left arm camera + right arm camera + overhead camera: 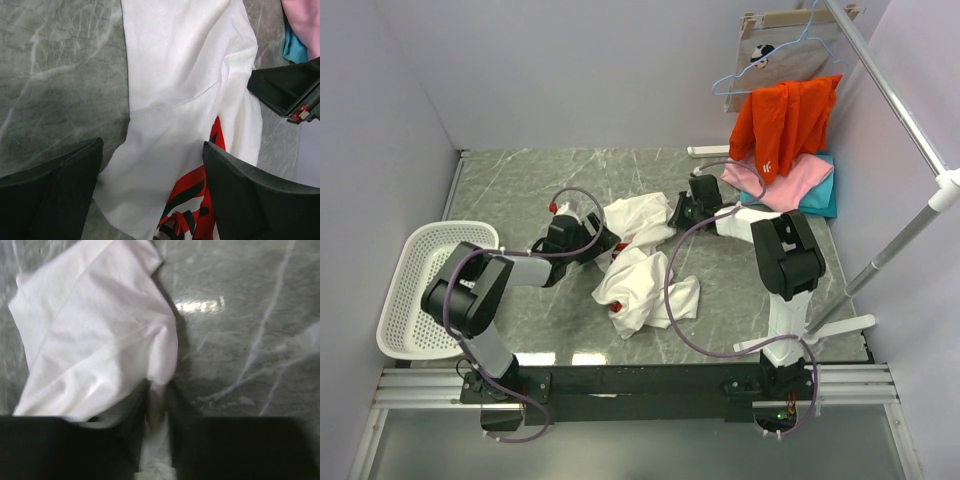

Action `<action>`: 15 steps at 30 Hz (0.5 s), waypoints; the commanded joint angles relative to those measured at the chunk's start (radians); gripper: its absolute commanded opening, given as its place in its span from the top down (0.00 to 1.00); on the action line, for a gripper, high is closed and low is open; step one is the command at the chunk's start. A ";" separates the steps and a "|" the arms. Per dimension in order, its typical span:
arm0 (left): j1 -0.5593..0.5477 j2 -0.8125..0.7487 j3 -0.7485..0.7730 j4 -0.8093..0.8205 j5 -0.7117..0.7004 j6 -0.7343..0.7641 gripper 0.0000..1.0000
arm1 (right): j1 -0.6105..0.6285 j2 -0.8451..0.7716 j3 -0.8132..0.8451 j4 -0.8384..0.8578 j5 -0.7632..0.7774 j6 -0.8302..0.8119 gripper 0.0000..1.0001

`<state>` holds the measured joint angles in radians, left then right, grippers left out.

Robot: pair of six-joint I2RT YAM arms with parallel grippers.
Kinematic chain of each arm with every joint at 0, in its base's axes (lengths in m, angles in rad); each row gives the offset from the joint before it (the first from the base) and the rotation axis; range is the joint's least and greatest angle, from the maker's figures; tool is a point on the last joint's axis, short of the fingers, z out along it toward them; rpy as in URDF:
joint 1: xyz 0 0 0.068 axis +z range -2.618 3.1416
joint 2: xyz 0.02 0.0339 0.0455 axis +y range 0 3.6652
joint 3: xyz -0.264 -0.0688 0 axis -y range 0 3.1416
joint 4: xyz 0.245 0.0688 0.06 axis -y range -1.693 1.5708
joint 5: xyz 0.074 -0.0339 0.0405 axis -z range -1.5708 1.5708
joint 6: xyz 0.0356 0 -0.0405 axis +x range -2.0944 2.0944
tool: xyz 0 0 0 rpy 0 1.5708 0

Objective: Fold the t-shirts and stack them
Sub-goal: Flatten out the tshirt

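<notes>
The white t-shirt (642, 262) lies crumpled in the middle of the table. Its red print (192, 200) shows in the left wrist view. My left gripper (604, 244) is open, and its fingers (245, 200) straddle the shirt's lower part (170, 100) without holding it. My right gripper (678, 212) is shut on a fold at the white shirt's far edge (100, 335), and cloth is pinched between the jaws (159, 397). The pink t-shirt (778, 180) lies folded on the teal one (828, 192) at the back right, both untouched.
An orange garment (785, 118) hangs on a blue hanger from the rack rail (895, 95) above the pink and teal stack. A white mesh basket (392, 300) stands at the left edge. The rack's foot (840, 325) is beside the right arm.
</notes>
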<state>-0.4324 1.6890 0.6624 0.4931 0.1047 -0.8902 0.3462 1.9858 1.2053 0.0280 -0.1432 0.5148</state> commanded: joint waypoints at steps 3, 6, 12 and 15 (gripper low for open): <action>-0.017 0.052 -0.006 -0.042 0.020 -0.027 0.31 | -0.001 -0.054 -0.004 0.044 -0.114 -0.039 1.00; -0.019 0.044 0.006 -0.065 0.012 -0.013 0.58 | -0.001 -0.213 -0.050 0.036 -0.076 -0.070 1.00; -0.019 -0.020 0.064 -0.169 -0.028 0.036 0.99 | -0.001 -0.500 -0.076 -0.092 0.056 -0.143 1.00; -0.019 -0.098 0.121 -0.280 -0.071 0.080 0.99 | -0.001 -0.695 -0.075 -0.152 0.112 -0.173 1.00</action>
<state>-0.4511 1.7042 0.7059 0.3801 0.1101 -0.8974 0.3561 1.5257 1.1095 -0.0780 -0.1623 0.4168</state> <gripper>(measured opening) 0.034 0.020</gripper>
